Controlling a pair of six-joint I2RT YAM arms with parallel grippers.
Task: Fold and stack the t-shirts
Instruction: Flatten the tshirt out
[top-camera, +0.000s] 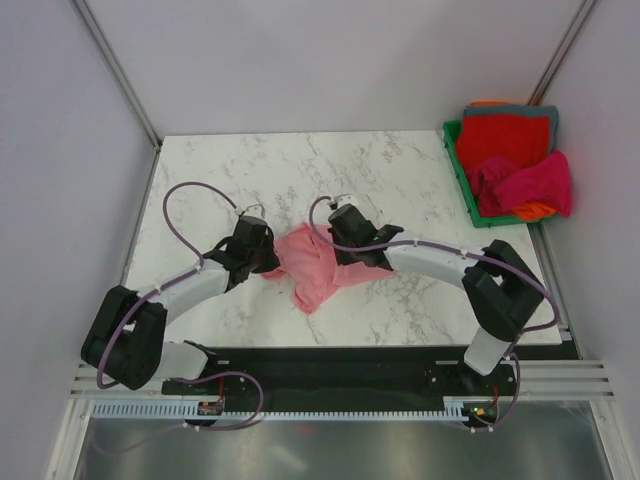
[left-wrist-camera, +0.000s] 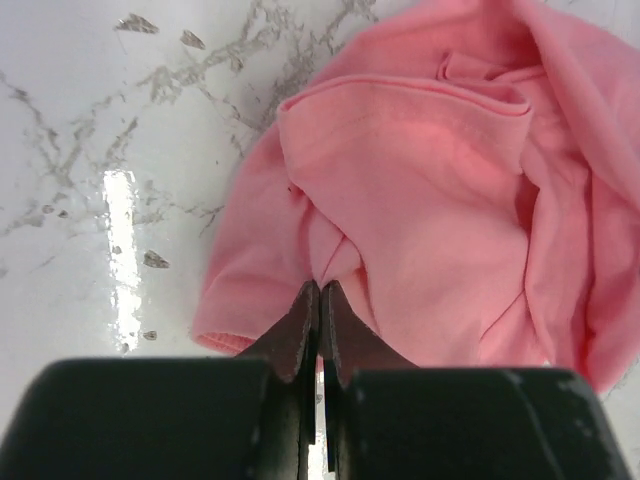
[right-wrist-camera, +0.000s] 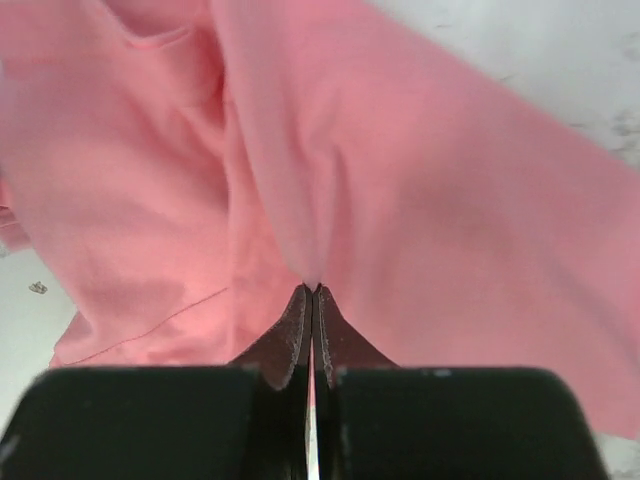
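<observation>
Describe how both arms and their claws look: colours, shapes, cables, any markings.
The left arm and right arm match: white tube links between bulky black joint housings. A thin purple-grey cable loops along each. The left claw and right claw each have two dark wedge-shaped fingers tapering from a wide black body. No markings are visible.

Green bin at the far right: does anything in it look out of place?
The magenta t-shirt lies crumpled on top of the pile in the green bin, sagging toward its near right side; the red t-shirt beside it lies flatter.
</observation>
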